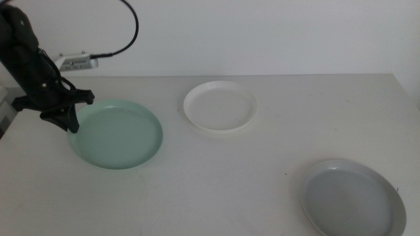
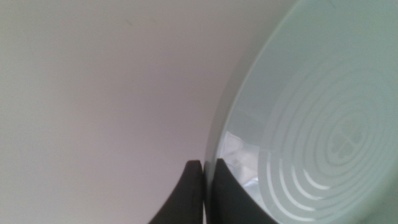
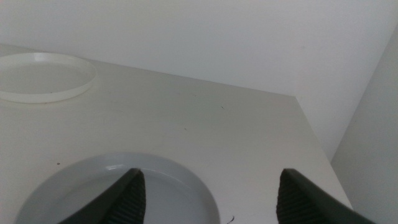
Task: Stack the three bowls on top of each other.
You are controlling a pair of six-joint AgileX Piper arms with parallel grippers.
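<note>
The white table (image 1: 216, 177) holds 2 of the 3 bowls, all well apart from one another and none stacked yet. The grey bowl (image 1: 352, 198), the largest, sits at the near right; the mint green bowl (image 1: 117, 134) is at the left, and the white bowl (image 1: 220, 107) is farther back near the middle. The left arm reaches down from the far left, and the left gripper (image 1: 71, 123) is at the green bowl's left rim; in the left wrist view its 2 dark jaws are pinched together on that rim (image 2: 219, 143), 1 inside the bowl and 1 outside, so it is grasping the mint green bowl, which is lifted clear of the table. The right gripper (image 3: 208, 193) waits on the near side of the grey bowl, its jaws spread wide and holding nothing. In my judgement the risk from here lies in the grip: the rim is low and smooth and is held at only 1 edge point, so on the way the bowl could tilt, swing or slip out. A bowl released off-centre over another could settle crooked or slide off. Choosing a smaller bowl as the base could also leave the grey one perched unsteadily on top.
</note>
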